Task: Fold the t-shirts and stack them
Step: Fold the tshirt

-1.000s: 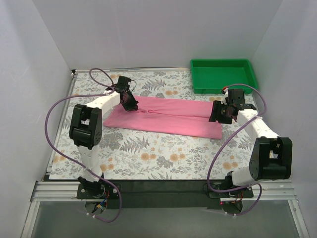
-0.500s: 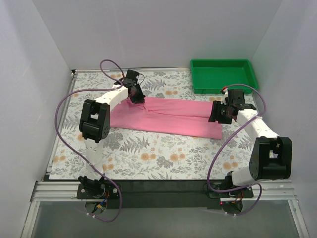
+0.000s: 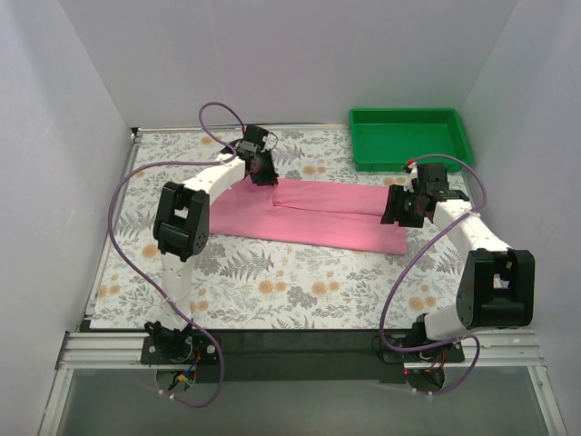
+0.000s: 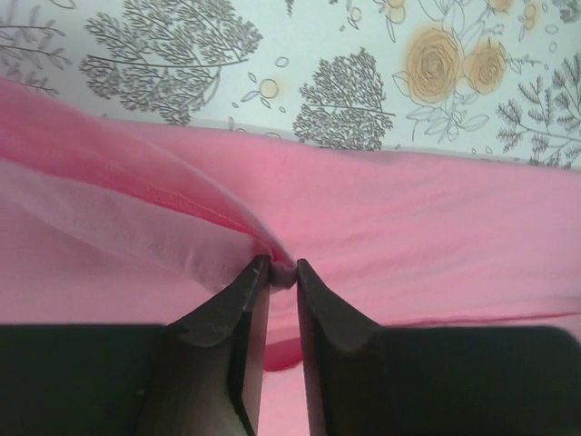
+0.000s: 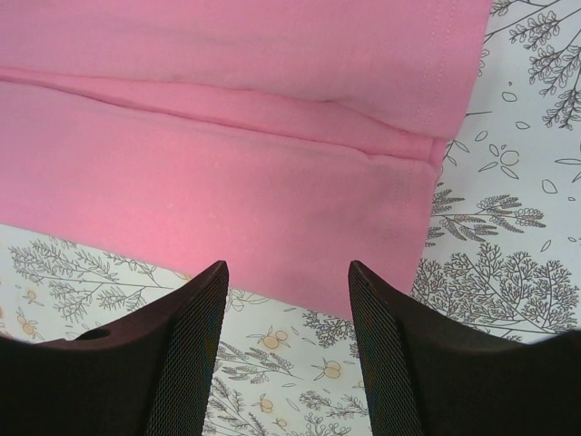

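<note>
Two sets of fingers are mine, and they work at opposite ends of one pair of pink trousers. It lies as a long folded band across the middle of the flowered desk [image 3: 272, 272], running from left of centre to the right side of the overhead view. My left fingers [image 4: 254, 304] are pinched together on a small tuck of the trousers' fabric. In the left wrist view the cloth rises from the left of the frame as a ridge with a stitched hem and runs down into the pinch just below centre. The rest of the pink spreads flat behind it, up to the printed leaves and flowers at the top. Seen from overhead, that pinch sits at the band's far edge, towards its left end, just above the middle of the frame. My right fingers [image 5: 204, 304] stand apart and hold nothing. In the right wrist view the trousers' lower edge passes between their tips, and a fold line and a stitched hem show above them. Whether the tips touch the cloth I cannot tell. Beyond them, in the upper right of the overhead view, a green tray [image 3: 408, 113] rests on the desk, clear of the trousers.
</note>
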Controlling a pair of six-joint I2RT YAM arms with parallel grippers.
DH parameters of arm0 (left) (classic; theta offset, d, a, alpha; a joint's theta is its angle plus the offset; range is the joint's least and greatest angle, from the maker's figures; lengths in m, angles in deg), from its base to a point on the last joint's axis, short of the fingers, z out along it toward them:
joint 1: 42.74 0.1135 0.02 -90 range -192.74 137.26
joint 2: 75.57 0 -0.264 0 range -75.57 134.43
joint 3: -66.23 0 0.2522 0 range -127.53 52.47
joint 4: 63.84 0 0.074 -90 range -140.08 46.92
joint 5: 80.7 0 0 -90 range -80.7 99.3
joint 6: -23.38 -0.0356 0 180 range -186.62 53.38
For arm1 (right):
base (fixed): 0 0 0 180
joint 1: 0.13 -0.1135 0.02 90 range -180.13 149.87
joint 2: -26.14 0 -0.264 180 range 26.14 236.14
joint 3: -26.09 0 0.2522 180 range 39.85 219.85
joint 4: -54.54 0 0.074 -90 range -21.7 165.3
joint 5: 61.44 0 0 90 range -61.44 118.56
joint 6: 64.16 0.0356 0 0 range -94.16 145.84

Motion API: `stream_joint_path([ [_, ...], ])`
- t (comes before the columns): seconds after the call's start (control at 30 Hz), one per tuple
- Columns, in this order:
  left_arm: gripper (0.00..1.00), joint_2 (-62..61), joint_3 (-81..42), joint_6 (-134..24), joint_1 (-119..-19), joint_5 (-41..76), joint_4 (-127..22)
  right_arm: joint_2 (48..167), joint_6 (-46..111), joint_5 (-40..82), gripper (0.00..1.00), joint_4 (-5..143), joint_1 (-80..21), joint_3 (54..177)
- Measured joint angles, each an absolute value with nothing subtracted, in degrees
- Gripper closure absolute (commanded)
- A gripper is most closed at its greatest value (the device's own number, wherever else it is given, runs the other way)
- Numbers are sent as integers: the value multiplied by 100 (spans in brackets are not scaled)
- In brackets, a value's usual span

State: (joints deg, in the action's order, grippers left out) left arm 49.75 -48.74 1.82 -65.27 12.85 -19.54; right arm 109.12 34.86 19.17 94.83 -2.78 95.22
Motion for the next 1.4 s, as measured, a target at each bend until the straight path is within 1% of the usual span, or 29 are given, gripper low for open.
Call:
stream_joint_path([
  [0.03, 73, 4982, -4874, 163, -6562, 1309, -1963, 10912, 3488, 1912, 47, 9483, -278, 9522],
  [0.13, 69, 4995, -4874, 121, -6625, 1331, -1976, 10914, 3486, 1908, 47, 9502, -276, 9522],
  [0.17, 62, 4995, -4874, 117, -6649, 1333, -1976, 10914, 3486, 1899, 47, 9509, -278, 9522],
  [0.23, 60, 4995, -4874, 95, -6680, 1333, -1980, 10914, 3486, 1895, 47, 9520, -278, 9522],
  [0.33, 49, 4995, -4881, 91, -6684, 1335, -1993, 10914, 3486, 1888, 47, 9520, -278, 9522],
  [0.4, 47, 4993, -4885, 143, -6682, 1335, -2011, 10927, 3486, 1871, 47, 9520, -276, 9522],
  [0.47, 47, 4966, -4867, 200, -6680, 1313, -2035, 10979, 3486, 1836, 47, 9520, -278, 9527],
  [0.57, 53, 4767, -4625, 355, -6632, 1204, -2113, 11108, 3488, 1786, 47, 9524, -289, 9570],
  [0.6, 55, 4630, -4448, 425, -6610, 1139, -2162, 11163, 3490, 1786, 47, 9526, -296, 9592],
  [0.63, 59, 4468, -4255, 499, -6573, 1084, -2172, 11211, 3492, 1786, 47, 9524, -304, 9612],
  [0.7, 61, 4099, -3790, 676, -6437, 944, -2227, 11314, 3507, 1790, 48, 9515, -315, 9645],
  [0.83, 65, 3511, -2946, 993, -5871, 835, -2286, 11561, 3593, 1792, 48, 9511, -320, 9645],
  [0.97, 68, 3292, -2183, 1199, -5169, 719, -2374, 11784, 3680, 1814, 48, 9494, -320, 9632],
  [1.07, 69, 3292, -1755, 1376, -4798, 601, -2367, 11889, 3770, 1864, 48, 9465, -300, 9597],
  [1.27, 70, 3227, -1646, 1638, -4586, 583, -2463, 11906, 3914, 2002, 48, 9389, -108, 9330],
  [1.4, 63, 3227, -1654, 1723, -4463, 583, -2441, 11858, 3942, 2111, 48, 9382, -97, 9306],
])
